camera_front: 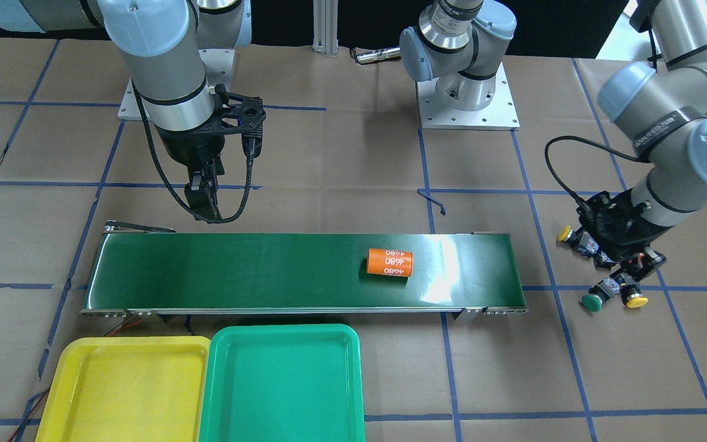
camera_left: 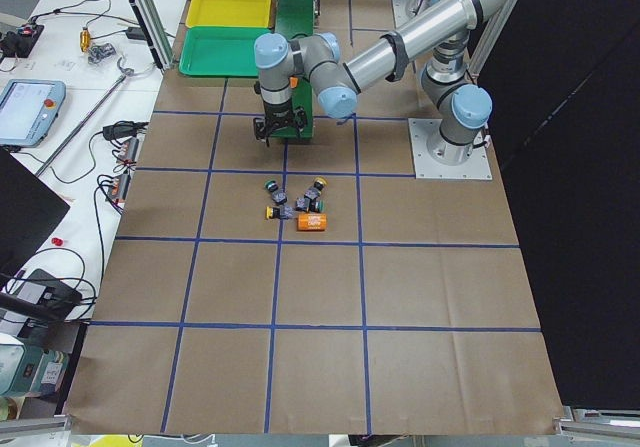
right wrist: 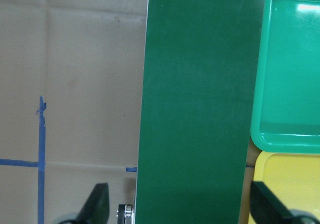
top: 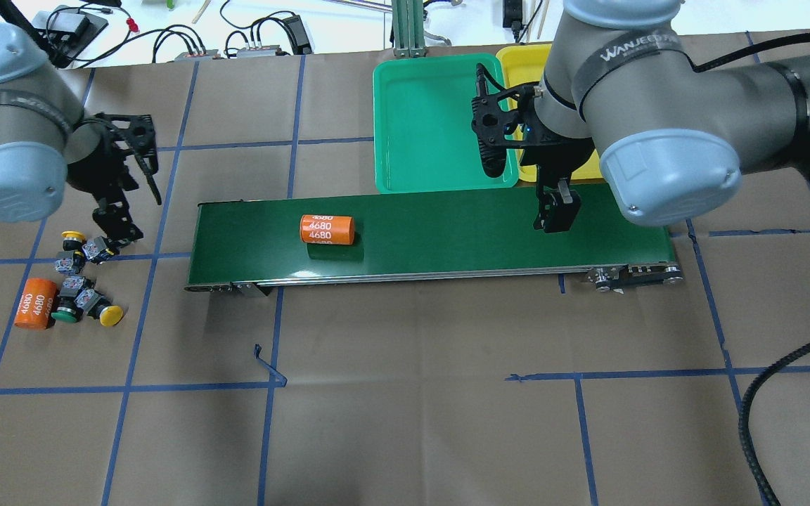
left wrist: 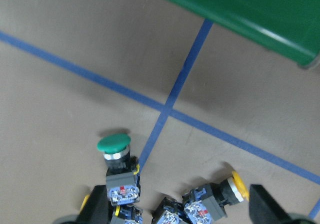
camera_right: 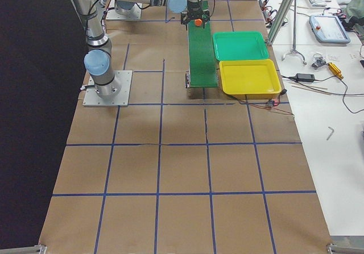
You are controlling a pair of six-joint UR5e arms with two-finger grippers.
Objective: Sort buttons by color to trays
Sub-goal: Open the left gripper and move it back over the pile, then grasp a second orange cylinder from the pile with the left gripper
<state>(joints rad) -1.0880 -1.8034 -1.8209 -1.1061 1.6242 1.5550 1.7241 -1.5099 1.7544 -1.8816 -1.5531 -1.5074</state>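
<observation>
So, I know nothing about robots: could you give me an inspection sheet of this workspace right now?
Surface: brown paper-covered table, blue tape grid.
Job's things: small yellow- and green-capped push buttons clustered on the table; yellow plastic tray and green plastic tray, both empty.
Clutter: dark-green conveyor belt; one orange "4680" cylinder on it, another orange cylinder beside the buttons.
End effectors: left end effector open, over the buttons; right end effector open, above the belt.
Cables: black cable on each arm.
Surroundings: bench with wires beyond table.
</observation>
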